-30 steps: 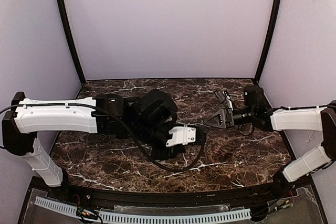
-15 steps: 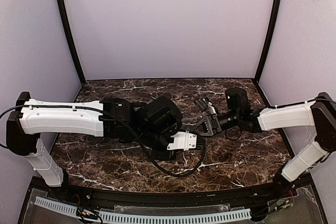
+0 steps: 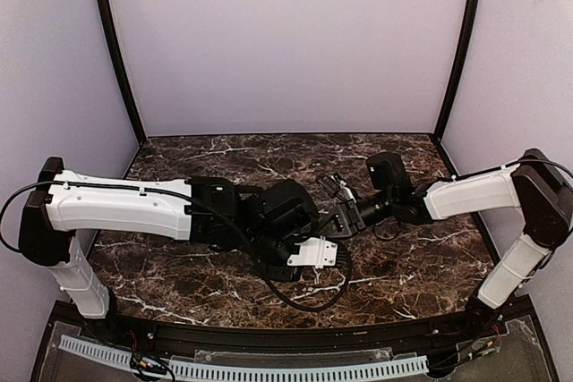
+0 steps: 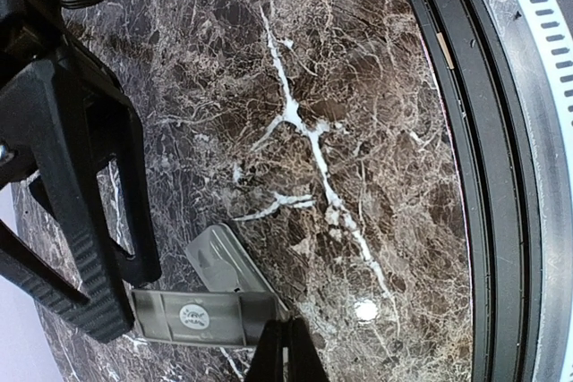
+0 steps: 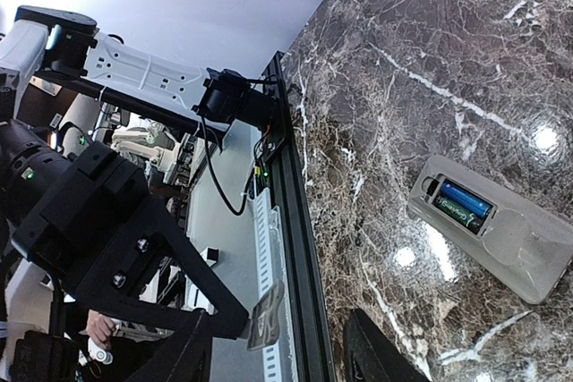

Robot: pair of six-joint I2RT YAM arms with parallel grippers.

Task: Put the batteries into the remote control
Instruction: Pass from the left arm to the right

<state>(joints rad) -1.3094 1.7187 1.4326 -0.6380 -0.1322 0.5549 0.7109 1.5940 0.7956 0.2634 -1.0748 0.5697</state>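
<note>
**Batteries (image 5: 461, 206) in the remote (image 5: 515, 243), cover (image 4: 201, 315) in the left claw**

Batteries, two blue ones, lay side by side in the recess at one end of the remote. The remote lay flat on the marble table (image 5: 430, 33) with its grey back up and the recess uncovered, as the right wrist view showed. It lay apart from both claws.

The cover, a flat grey piece, was off the remote and above the table. The left gripper (image 4: 286, 346) held it by one end, its fingers pressed close together. The cover's other end touched a ribbed finger of the right gripper (image 5: 277, 337), whose fingers stood wide apart with nothing gripped between them. Whether that end sat between those fingers could not be told.

From above, both arms reached inward and their claws met over the middle of the table.
</note>
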